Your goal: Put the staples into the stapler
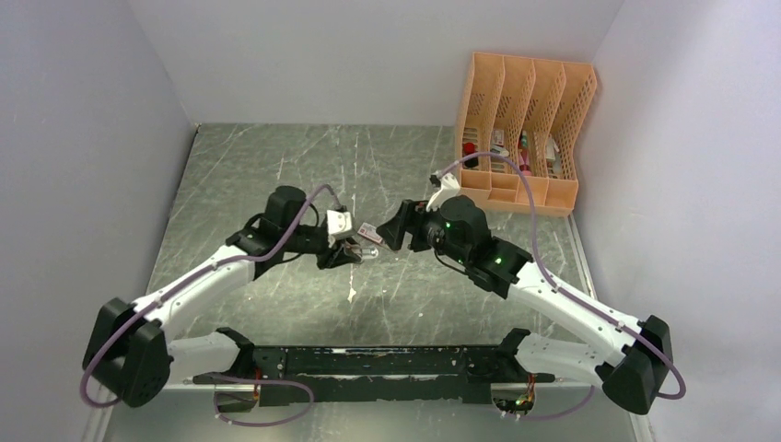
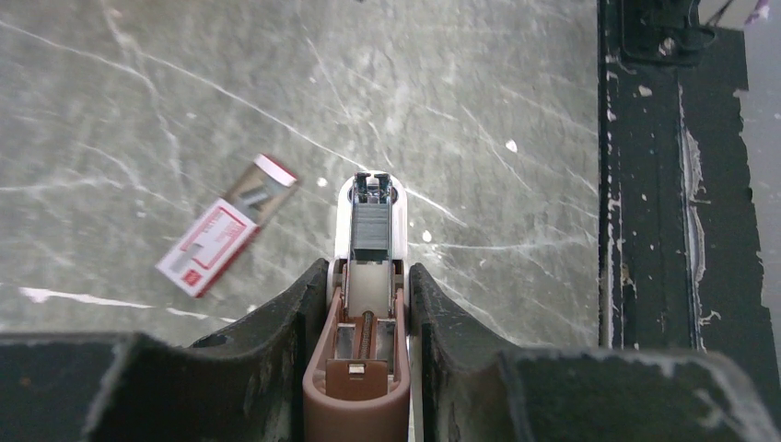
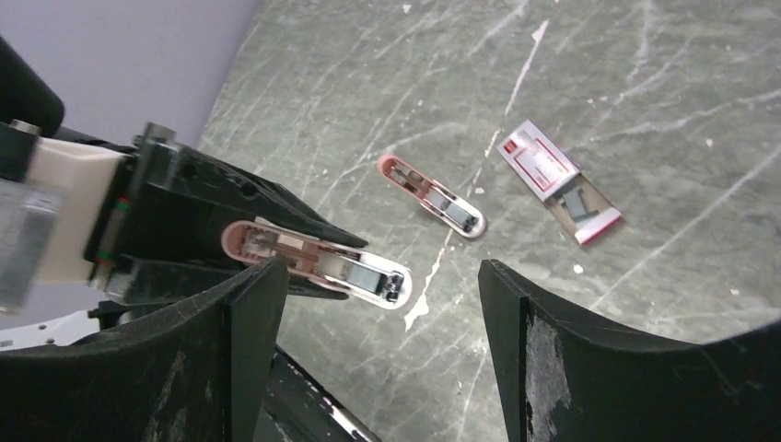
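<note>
My left gripper (image 2: pixel 368 269) is shut on the salmon-pink and white stapler (image 2: pixel 357 368), holding it above the table with its magazine lying open. A grey strip of staples (image 2: pixel 371 228) sits in the channel near the white front end. The red-and-white staples box (image 2: pixel 226 226) lies on the table to the left, its tray slid partly out. In the right wrist view the held stapler (image 3: pixel 313 262) sits just past my right gripper (image 3: pixel 382 276), which is open with nothing in it. The box (image 3: pixel 560 180) lies beyond. From above, the two grippers (image 1: pixel 345 250) (image 1: pixel 398 226) face each other closely.
An orange mesh desk organizer (image 1: pixel 520 133) stands at the back right with small items in it. A second pink stapler shape (image 3: pixel 431 195) shows on the table below the held one. The black base rail (image 2: pixel 645 184) runs along the near edge.
</note>
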Action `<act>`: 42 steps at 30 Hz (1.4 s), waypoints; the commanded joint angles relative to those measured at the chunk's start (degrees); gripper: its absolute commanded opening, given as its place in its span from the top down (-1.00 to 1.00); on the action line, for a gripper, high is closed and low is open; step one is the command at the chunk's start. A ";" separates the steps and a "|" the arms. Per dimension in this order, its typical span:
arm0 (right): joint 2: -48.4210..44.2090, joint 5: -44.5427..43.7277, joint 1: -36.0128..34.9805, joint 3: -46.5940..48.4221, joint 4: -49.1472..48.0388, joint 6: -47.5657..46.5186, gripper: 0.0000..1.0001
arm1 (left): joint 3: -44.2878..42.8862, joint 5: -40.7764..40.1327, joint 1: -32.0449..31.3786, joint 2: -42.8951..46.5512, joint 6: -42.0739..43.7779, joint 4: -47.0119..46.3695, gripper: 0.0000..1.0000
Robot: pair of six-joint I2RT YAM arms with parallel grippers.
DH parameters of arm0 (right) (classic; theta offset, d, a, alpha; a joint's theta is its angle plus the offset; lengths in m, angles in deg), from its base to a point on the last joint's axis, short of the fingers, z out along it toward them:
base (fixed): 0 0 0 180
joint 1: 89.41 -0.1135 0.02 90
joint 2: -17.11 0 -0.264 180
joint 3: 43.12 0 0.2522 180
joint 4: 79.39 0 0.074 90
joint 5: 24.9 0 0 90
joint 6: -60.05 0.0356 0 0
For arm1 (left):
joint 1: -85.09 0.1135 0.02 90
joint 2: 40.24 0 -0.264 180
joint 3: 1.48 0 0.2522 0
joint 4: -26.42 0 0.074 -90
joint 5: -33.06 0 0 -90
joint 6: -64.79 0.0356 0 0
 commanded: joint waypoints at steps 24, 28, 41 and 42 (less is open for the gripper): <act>-2.05 -8.52 0.66 -7.95 7.87 2.75 -0.61 | 18.52 -13.01 -18.89 -30.56 -12.72 -51.66 0.38; -3.03 -10.18 0.67 -8.81 9.19 4.14 -0.61 | 19.88 -14.76 -19.17 -30.49 -12.41 -52.60 -0.09; -3.28 -9.81 0.66 -10.41 10.74 5.97 -0.59 | 22.89 -17.53 -19.20 -16.26 -13.40 -48.53 -0.99; -3.00 -9.03 0.63 -10.15 11.02 5.58 -0.57 | 23.67 -18.30 -19.20 -13.53 -13.94 -48.38 -0.99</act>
